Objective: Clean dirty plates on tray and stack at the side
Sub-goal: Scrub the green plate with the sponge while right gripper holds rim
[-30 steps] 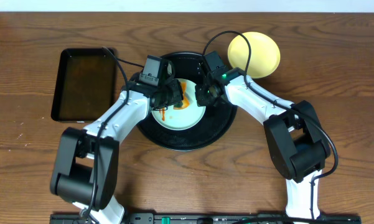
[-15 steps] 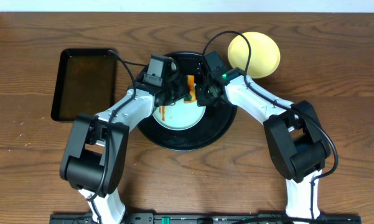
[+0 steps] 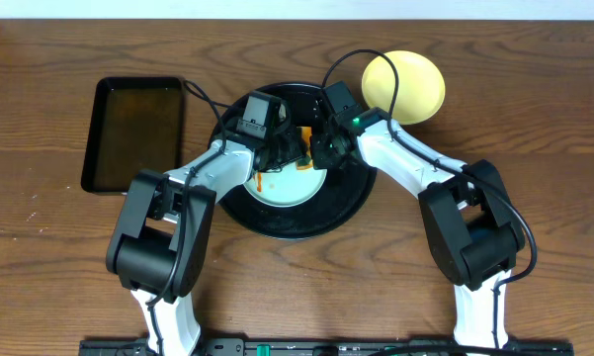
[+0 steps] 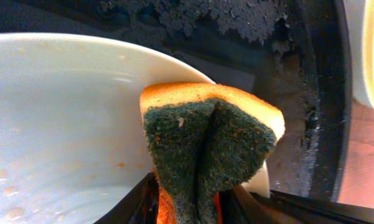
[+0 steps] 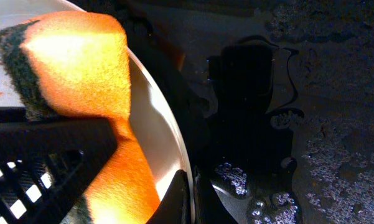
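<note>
Overhead view: a wooden desk (image 3: pixel 40 237) is seen from above, with both arms bent in toward its middle.
Rectangular tray (image 3: pixel 133 133): set at the left of the desk; black, with brownish liquid lying in it; kept apart from the round tray.
Left end effector (image 3: pixel 289 150): held over the far part of the green plate, with a sponge between its opening fingers.
Sponge (image 4: pixel 205 143): orange, with a dark green scouring face; folded so that a crease runs down the green face. In the left wrist view it is placed at the rim of the green plate.
Green plate (image 3: pixel 287 186): pale mint, laid flat on the round tray. Orange-brown streaks (image 3: pixel 260 180) are seen on its left part, and a few faint orange specks show in the left wrist view.
Round tray (image 3: pixel 277 225): black, with a raised rim, placed in the middle of the desk. Its floor is shown wet and speckled in both wrist views.
Right end effector (image 3: pixel 319 150): pressed together on the right rim of the green plate, just beside the sponge. In the right wrist view the rim is seen running into the closed fingertips.
Yellow plate (image 3: pixel 405 87): set on the desk at the upper right, just beside the rim of the round tray; crossed by the right arm's cable.
</note>
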Robot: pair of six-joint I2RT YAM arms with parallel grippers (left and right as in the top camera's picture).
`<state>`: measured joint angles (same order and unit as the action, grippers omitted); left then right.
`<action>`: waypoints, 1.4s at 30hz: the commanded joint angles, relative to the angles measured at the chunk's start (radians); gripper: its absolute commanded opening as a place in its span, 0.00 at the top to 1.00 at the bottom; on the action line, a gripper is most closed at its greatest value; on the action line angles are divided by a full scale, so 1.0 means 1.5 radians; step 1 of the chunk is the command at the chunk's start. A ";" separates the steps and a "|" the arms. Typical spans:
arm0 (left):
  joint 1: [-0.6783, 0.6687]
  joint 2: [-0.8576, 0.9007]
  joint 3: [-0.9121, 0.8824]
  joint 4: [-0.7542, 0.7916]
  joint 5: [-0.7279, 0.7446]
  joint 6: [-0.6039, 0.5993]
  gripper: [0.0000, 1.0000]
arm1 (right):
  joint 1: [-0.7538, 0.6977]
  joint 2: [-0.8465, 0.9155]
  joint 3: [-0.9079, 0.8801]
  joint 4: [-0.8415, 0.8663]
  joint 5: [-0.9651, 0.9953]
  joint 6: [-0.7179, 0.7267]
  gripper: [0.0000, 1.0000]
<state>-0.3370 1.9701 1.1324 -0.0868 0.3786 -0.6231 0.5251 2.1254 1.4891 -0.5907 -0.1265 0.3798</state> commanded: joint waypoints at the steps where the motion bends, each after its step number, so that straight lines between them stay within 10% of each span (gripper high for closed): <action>1: 0.004 0.013 -0.010 -0.029 -0.084 0.057 0.66 | -0.005 0.006 -0.005 -0.003 0.010 0.006 0.99; 12: 0.004 -0.078 -0.010 -0.037 -0.104 0.064 0.89 | -0.005 0.006 -0.005 -0.002 0.012 0.006 0.99; 24: -0.002 -0.070 -0.010 -0.046 -0.097 0.061 0.57 | -0.005 0.006 -0.005 0.000 0.012 0.006 0.99; 42: -0.002 -0.013 -0.010 -0.016 -0.131 0.064 0.73 | -0.005 0.006 -0.005 0.000 0.012 0.006 0.99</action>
<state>-0.3378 1.9404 1.1297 -0.1169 0.2031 -0.5419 0.5251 2.1254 1.4891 -0.5903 -0.1230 0.3798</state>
